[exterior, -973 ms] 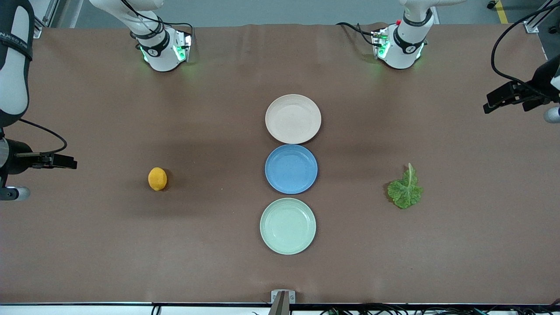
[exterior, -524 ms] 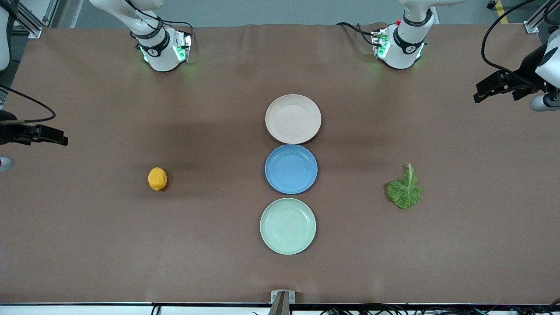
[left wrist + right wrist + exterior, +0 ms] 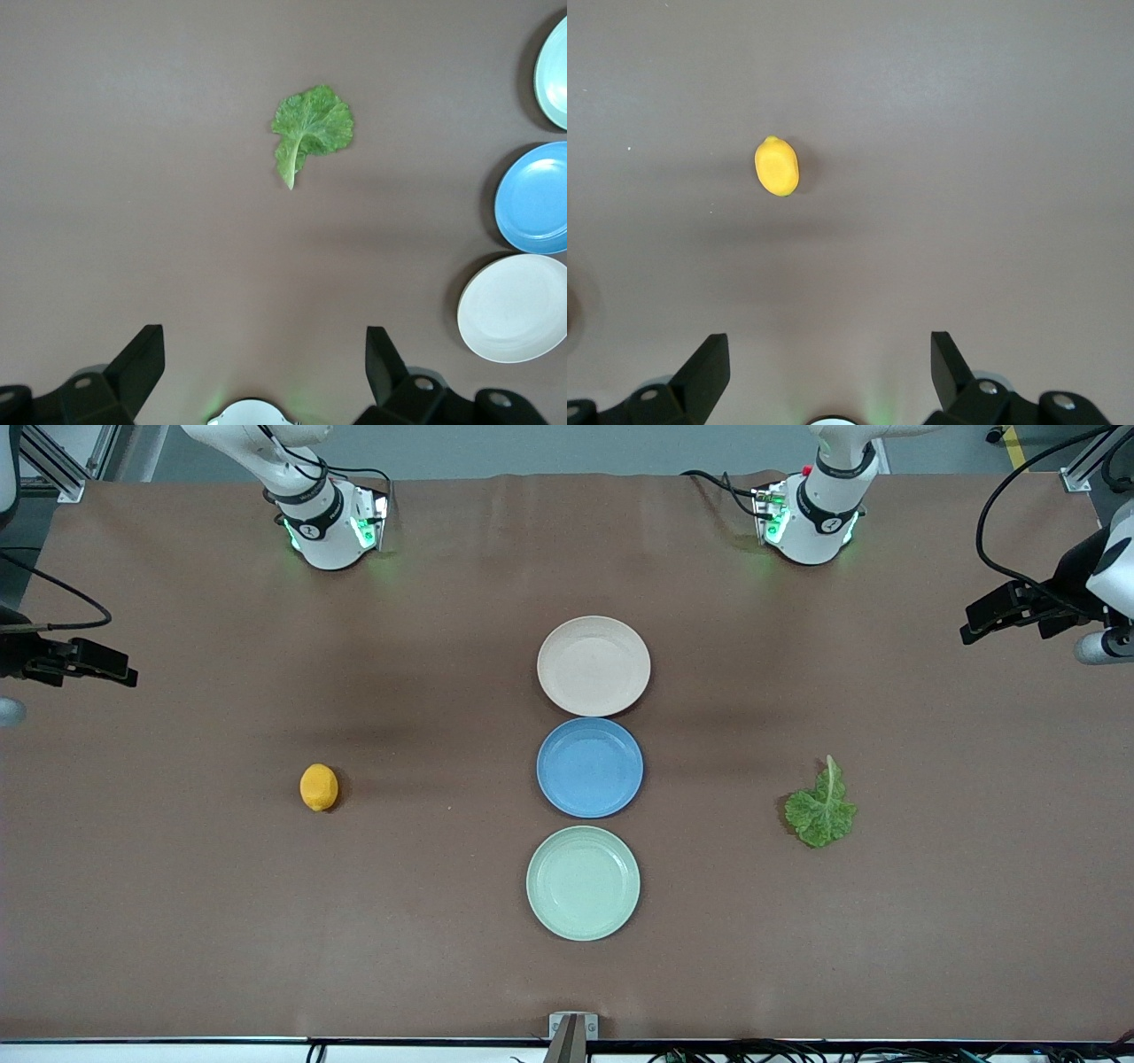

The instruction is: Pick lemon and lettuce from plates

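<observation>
A round blue plate (image 3: 590, 767) sits on the brown counter (image 3: 177, 921) — matte, shallow, nothing on it. A small grey metal bracket (image 3: 572, 1026) stands at the counter's edge nearest the front camera, and black cables (image 3: 797, 1051) run along just below that edge.

Picture edges crop the mint plate (image 3: 554, 66) and blue plate (image 3: 536, 199)

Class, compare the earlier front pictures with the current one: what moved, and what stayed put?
The open right gripper drew back and up, while the open left gripper barely moved, each empty at its table end. The small yellow-orange lemon, crinkled green lettuce leaf and all three plates stayed put.
</observation>
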{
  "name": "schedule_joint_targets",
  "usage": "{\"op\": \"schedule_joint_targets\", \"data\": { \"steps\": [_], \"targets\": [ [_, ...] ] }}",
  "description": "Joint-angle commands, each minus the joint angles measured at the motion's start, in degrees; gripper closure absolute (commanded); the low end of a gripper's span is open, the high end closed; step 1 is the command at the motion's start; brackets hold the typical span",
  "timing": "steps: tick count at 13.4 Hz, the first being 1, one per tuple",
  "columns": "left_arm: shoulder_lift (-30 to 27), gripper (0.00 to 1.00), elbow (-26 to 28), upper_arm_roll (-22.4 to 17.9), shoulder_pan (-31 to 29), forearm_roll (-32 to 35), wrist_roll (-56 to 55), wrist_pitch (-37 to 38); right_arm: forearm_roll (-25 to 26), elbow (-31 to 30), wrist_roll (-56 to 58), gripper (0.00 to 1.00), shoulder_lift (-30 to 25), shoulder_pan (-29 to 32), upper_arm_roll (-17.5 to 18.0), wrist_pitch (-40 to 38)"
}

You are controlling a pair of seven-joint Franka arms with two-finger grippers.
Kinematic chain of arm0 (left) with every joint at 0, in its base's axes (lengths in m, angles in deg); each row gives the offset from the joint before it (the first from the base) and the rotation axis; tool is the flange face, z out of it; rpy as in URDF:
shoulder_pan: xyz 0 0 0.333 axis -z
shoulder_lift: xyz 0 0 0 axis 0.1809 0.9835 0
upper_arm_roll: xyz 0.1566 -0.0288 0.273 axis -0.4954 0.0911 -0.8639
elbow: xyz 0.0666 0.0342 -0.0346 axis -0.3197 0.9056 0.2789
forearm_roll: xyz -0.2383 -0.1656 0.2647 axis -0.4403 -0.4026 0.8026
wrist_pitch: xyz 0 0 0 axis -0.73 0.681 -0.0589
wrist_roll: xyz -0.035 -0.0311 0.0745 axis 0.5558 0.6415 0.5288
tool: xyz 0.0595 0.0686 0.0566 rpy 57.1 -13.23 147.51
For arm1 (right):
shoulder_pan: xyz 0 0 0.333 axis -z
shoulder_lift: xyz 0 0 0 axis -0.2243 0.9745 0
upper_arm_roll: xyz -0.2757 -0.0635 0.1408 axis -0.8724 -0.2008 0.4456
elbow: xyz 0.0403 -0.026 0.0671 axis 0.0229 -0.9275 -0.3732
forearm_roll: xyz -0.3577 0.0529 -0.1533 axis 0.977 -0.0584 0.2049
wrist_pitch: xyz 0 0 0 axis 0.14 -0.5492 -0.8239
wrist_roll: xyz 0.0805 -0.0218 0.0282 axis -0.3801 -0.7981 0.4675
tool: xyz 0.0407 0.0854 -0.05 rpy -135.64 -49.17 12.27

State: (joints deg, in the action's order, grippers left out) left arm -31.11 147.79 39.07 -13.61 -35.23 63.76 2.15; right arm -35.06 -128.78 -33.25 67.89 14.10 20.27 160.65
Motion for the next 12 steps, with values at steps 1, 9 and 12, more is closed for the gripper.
{"op": "schedule_joint_targets", "data": {
  "steps": [1, 9, 12],
  "targets": [
    [0.43, 0.0, -1.83, 1.22, 0.2, 3.17, -0.06, 0.38, 0.41, -3.73, 0.65, 0.0, -4.17, -0.08, 0.5, 0.4],
    [-0.1, 0.0, -1.74, 3.51, -0.15, 4.25, -1.11, -3.58, 0.41, -4.44, 0.57, 0.0, -8.31, -1.4, 0.24, -0.57],
    [-0.45, 0.0, -1.57, 3.51, -0.41, 1.8, -1.2, -5.07, 0.41, -4.61, 0.57, 0.0, -8.22, -1.66, -0.82, -0.22]
  ]
}}
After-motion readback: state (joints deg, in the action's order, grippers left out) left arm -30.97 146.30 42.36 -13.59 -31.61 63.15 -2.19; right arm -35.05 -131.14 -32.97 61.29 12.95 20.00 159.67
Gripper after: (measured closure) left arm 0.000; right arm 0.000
